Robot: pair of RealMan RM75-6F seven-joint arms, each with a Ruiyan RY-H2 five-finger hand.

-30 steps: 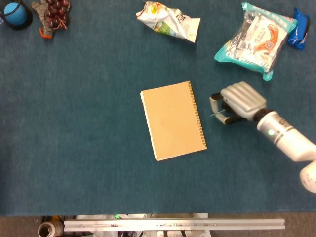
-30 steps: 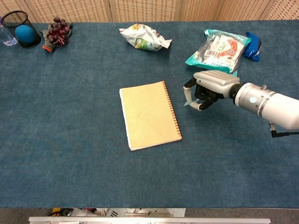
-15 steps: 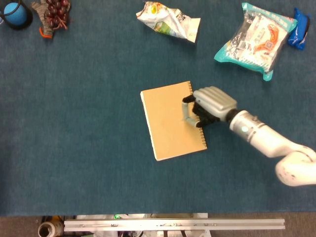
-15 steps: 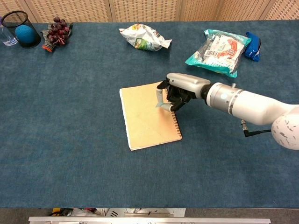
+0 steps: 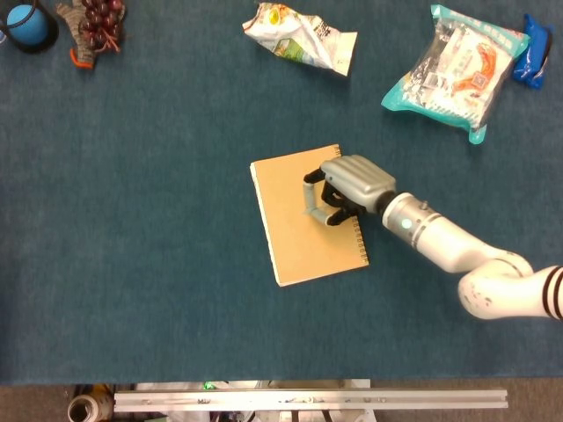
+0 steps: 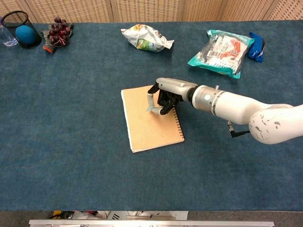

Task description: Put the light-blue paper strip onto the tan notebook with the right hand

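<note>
Over the upper right part of the tan notebook (image 5: pixel 308 215), which lies flat near the middle of the blue-covered desk (image 5: pixel 158 229), the right robot hand (image 5: pixel 345 187) is seen reaching in from the right. Its fingers (image 6: pixel 165 100) are curled downward and inward, and the light-blue paper strip (image 6: pixel 151 105) is held pinched between them, showing just left of the fingertips in the chest view. The strip's lower end is seen at or just above the notebook's cover; whether it touches cannot be told. In the head view the strip is largely hidden by the hand.

The notebook is turned slightly, with its spiral binding (image 5: pixel 354 220) along the right edge, under the wrist. The left robot hand is shown in neither view.

Along the far edge of the desk, a crumpled snack bag (image 5: pixel 299 37), a teal-edged clear packet (image 5: pixel 457 69) and a small blue packet (image 5: pixel 533 50) are laid well apart from the notebook. In the far left corner a bunch of dark grapes (image 5: pixel 95 25) is set beside a black mesh cup holding a blue ball (image 5: pixel 28 24).
</note>
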